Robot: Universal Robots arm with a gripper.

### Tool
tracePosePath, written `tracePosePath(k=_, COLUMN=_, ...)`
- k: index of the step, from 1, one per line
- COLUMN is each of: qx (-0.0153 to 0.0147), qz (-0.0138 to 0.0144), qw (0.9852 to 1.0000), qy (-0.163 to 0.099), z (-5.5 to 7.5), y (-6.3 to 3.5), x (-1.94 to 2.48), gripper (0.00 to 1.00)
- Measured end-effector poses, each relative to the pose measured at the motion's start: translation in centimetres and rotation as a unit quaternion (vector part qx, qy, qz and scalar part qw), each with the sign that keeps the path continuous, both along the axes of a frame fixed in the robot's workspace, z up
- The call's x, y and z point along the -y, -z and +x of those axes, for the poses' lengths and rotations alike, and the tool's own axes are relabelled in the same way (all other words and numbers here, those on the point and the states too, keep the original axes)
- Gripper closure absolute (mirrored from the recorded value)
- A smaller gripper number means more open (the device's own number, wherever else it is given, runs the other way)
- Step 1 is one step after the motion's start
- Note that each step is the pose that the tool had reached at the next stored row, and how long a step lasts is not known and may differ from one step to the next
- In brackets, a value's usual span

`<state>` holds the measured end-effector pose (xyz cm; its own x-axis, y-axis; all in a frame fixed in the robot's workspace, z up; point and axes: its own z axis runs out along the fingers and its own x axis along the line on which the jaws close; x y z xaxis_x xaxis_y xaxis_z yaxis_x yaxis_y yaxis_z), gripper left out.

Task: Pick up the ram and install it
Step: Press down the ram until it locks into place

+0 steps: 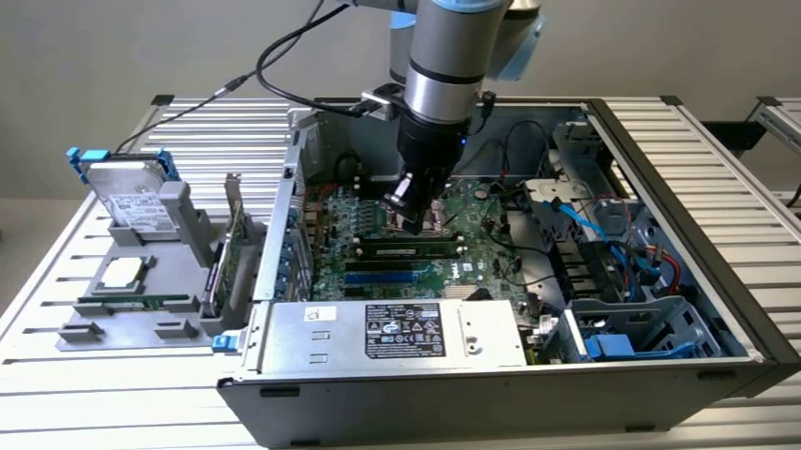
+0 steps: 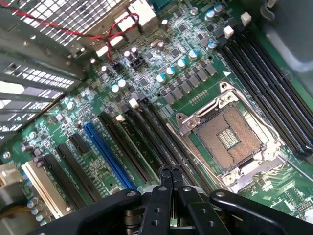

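Your gripper [image 2: 170, 172] has fingers pressed together, holding nothing, low over the motherboard [image 2: 161, 63] near the CPU socket [image 2: 230, 137]. The ram [image 1: 403, 249] already sits in a slot mid-board, so you are at the seating step; pressing needs alignment w/ the stick's top edge.

Ram [image 1: 403, 249] — green stick, upright in motherboard slot; not yet fully seated

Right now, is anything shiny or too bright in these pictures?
Wrist view: daylight blows out white through the case's metal grille, and the CPU socket frame glints. Exterior view: even, soft light; the power supply shows a mild sheen, and the case interior is darker.
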<state>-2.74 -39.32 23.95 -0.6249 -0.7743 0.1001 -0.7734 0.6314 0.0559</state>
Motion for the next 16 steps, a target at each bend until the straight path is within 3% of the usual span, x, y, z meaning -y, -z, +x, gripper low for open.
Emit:
tracePosePath(k=4, qx=0.0002, qz=-0.0001, qw=0.9994, qy=0.034, z=0.00, y=0.14, x=0.00, gripper=0.90)
tracePosePath(k=8, qx=0.0003, qz=-0.0002, qw=0.9977, qy=0.068, z=0.00, y=0.19, x=0.01, gripper=0.90)
tracePosePath(k=16, qx=0.0003, qz=-0.0001, qw=0.9911, qy=0.133, z=0.00, y=0.20, x=0.01, gripper=0.90)
